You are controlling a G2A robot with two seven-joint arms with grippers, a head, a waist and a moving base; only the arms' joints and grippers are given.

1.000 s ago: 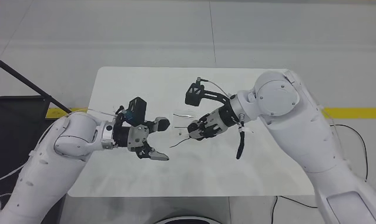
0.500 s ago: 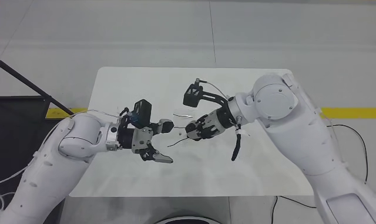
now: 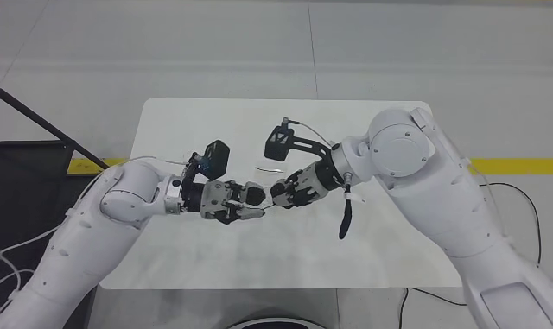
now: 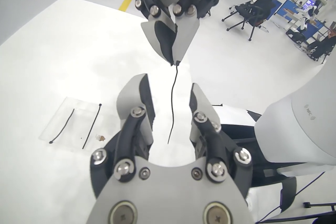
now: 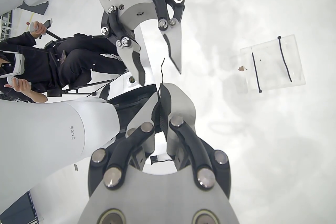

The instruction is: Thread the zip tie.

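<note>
While both arms meet above the bench (image 3: pixel 173 130), their jaws sit nearly touching. From the left wrist, the right jaws pinch the zip tie (image 4: pixel 173 104) by one end; its tail runs between the spread left jaws, untouched. The right wrist agrees. Catching the tail seems the step; next, the left jaws must close on it.
</note>
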